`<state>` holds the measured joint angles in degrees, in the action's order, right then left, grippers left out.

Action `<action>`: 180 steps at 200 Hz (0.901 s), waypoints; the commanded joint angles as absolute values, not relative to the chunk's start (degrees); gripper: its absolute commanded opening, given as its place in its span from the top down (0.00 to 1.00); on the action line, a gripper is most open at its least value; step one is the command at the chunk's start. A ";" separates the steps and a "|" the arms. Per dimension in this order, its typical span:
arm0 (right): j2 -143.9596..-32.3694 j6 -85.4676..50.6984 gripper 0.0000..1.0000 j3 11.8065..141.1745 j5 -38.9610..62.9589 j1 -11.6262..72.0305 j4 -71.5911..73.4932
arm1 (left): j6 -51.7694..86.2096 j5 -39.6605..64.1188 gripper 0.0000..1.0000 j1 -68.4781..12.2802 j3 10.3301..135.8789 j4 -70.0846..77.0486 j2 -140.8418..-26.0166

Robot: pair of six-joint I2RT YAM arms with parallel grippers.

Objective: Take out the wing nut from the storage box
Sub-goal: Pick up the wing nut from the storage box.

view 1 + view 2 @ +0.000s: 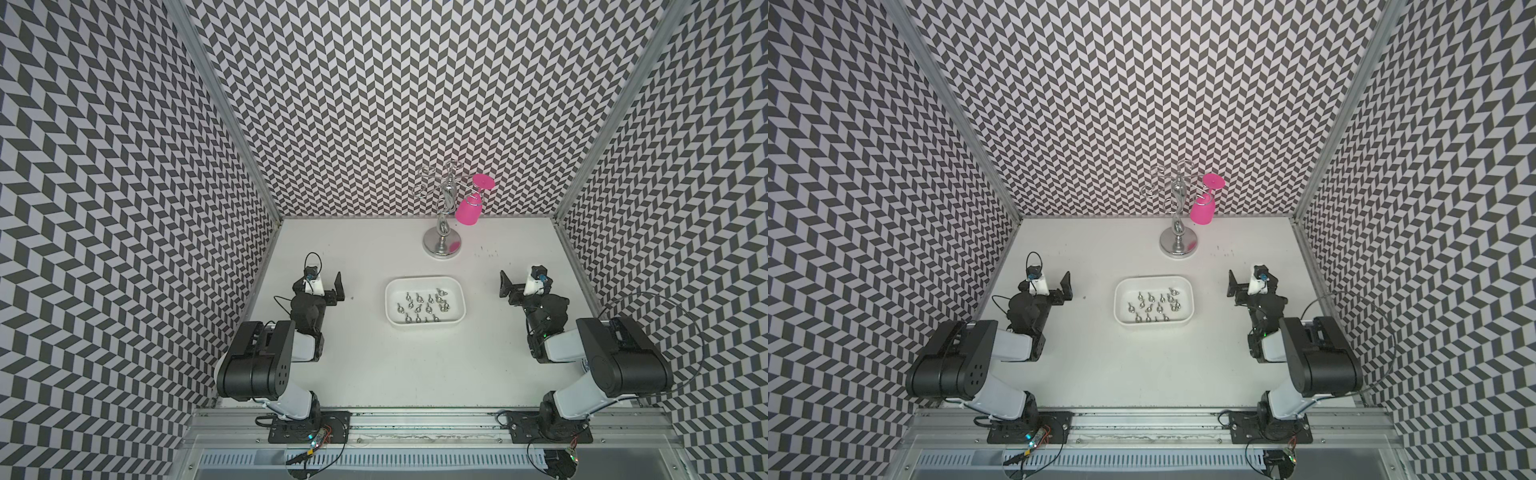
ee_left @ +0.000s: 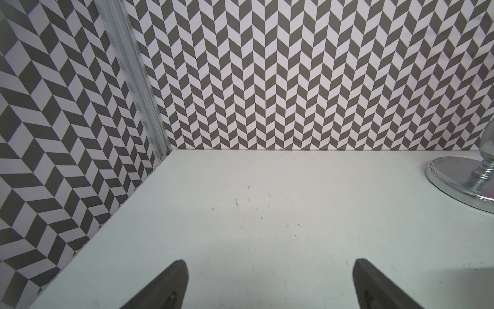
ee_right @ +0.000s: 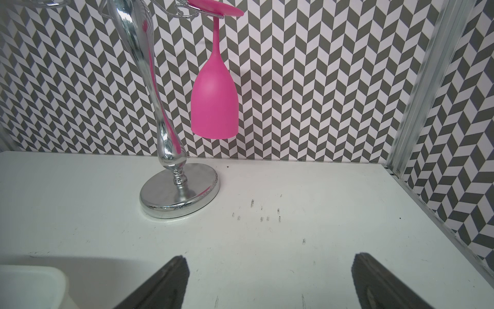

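- On the white table (image 1: 415, 374), we see the storage box (image 1: 428, 324) at centre.
- To either side, well apart from it, our left gripper (image 2: 270, 264) and right gripper (image 3: 270, 260) hold their jaws spread wide, gripping nothing.
- Inside the box we find many wing nuts (image 1: 428, 308), scattered loose.

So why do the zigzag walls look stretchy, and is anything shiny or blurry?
In both top views the wall pattern stretches toward the edges; in the right wrist view the chrome stand shows bright glints and pink reflections of the hanging glass, and the near storage box corner is soft.
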<state>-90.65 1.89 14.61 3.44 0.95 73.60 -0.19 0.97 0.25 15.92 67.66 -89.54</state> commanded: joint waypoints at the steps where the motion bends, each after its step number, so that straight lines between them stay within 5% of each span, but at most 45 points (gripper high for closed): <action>1: -89.70 1.32 0.00 14.06 3.31 0.70 75.85 | -0.53 1.32 0.00 -0.09 15.91 68.47 -88.69; 131: -89.06 2.00 0.00 14.24 3.88 0.89 75.39 | -2.53 5.56 0.00 -0.19 17.73 64.19 -87.21; 180: -83.69 -7.69 0.00 44.70 -6.66 6.05 19.66 | 7.20 1.01 0.00 -3.95 42.26 20.14 -81.60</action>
